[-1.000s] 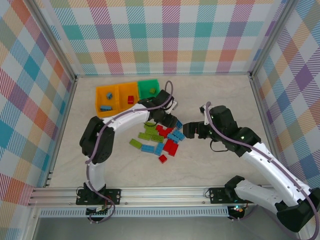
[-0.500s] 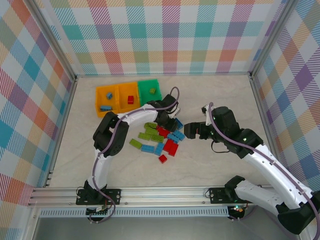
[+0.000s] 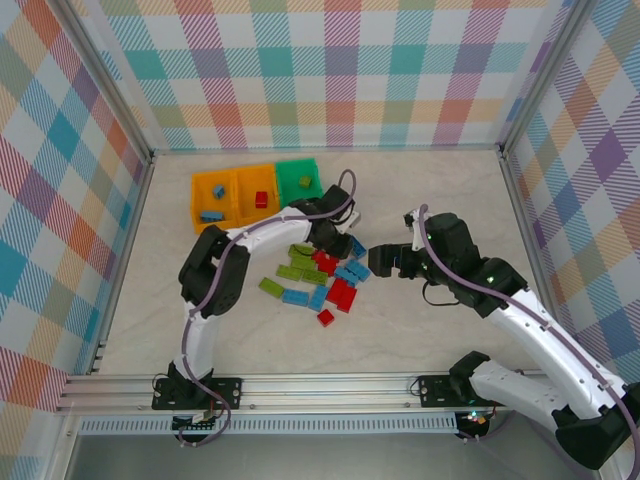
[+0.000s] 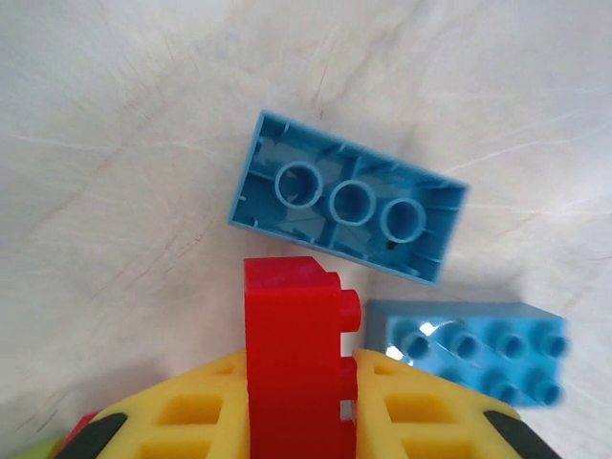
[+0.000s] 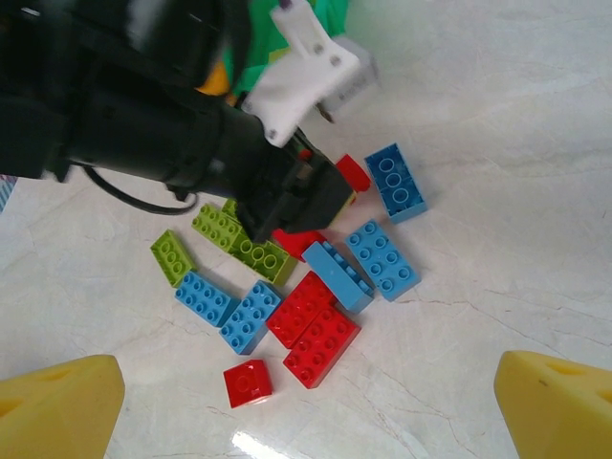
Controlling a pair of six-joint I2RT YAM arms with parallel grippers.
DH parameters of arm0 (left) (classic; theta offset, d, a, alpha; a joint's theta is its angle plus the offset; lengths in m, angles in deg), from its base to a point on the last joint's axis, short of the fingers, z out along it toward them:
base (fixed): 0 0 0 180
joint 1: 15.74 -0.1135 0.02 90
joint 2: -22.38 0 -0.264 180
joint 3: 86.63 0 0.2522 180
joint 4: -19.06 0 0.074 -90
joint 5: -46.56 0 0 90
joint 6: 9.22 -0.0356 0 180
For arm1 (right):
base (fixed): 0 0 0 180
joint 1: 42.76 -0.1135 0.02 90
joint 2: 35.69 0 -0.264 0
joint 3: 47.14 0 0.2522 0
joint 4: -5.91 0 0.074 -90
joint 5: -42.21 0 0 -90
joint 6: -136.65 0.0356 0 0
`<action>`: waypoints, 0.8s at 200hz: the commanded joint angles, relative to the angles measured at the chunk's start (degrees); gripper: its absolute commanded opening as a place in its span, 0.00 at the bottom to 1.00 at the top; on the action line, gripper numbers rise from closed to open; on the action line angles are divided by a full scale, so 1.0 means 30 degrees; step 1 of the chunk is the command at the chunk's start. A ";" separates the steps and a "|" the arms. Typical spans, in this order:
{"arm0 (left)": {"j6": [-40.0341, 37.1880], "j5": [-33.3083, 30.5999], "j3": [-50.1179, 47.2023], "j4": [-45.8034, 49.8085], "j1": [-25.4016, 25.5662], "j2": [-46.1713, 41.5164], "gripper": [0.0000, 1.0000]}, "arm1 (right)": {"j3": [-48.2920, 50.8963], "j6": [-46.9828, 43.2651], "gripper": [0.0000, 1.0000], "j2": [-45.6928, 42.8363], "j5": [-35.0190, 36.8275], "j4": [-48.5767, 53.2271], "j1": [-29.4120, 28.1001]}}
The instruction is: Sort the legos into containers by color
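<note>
- The left gripper (image 4: 292, 402) has its yellow fingers (image 4: 191, 426) clamped on a small red studded plastic brick (image 4: 292, 354). The brick pokes out past the fingertips, just above the pale marbled table (image 4: 115, 143).
- The held brick's long axis runs along the fingers, so it points straight ahead of the grip. An upturned light blue plastic brick (image 4: 346, 208) lies just beyond its tip, and a second blue brick (image 4: 478, 349) lies just beside it.
- Seen from above, this gripper (image 3: 335, 243) sits at the far edge of the loose pile of blue, red and lime green plastic bricks (image 3: 315, 280).
- The row of three joined open plastic bins (image 3: 197, 195) lies to the far left of the grip. The middle orange bin (image 3: 247, 183) already holds a red brick (image 3: 261, 199), so it is probably the target.
- The left arm is the nearer one to the bins. The carry calls for a lift, then a swing to the far left.
- The right gripper (image 5: 306, 411) hovers just to the right of the pile with its jaws spread wide, holding nothing.
</note>
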 commanded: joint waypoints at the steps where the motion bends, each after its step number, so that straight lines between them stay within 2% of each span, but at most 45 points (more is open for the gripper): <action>1: 0.0365 -0.1120 -0.0201 -0.0956 -0.0248 -0.3418 0.17 | 0.0242 0.0127 1.00 -0.0311 0.0091 -0.0208 0.0022; 21: 0.0770 -0.3325 -0.0654 -0.1725 -0.1166 -0.4821 0.17 | 0.0350 0.0098 1.00 -0.0345 0.0116 -0.0355 0.0022; 38: 0.1337 -0.5690 -0.0915 -0.2510 -0.2589 -0.5366 0.17 | 0.0468 0.0127 1.00 -0.0380 0.0025 -0.0492 0.0022; 49: 0.1873 -0.6477 -0.1069 -0.3192 -0.3708 -0.5327 0.17 | 0.0527 0.0150 1.00 -0.0387 -0.0054 -0.0521 0.0022; 77: 0.3363 -0.5954 -0.0132 -0.3570 -0.6418 -0.3660 0.16 | 0.0607 0.0208 1.00 -0.0575 -0.0174 -0.0471 0.0023; 118: 0.4639 -0.6104 0.2229 -0.2737 -0.8073 -0.0671 0.18 | 0.0846 0.0406 1.00 -0.1101 -0.0049 -0.0184 0.0022; 160: 0.4960 -0.6165 0.4293 -0.1358 -0.8508 0.0755 0.35 | 0.1062 0.0564 1.00 -0.1345 -0.0015 -0.0198 0.0022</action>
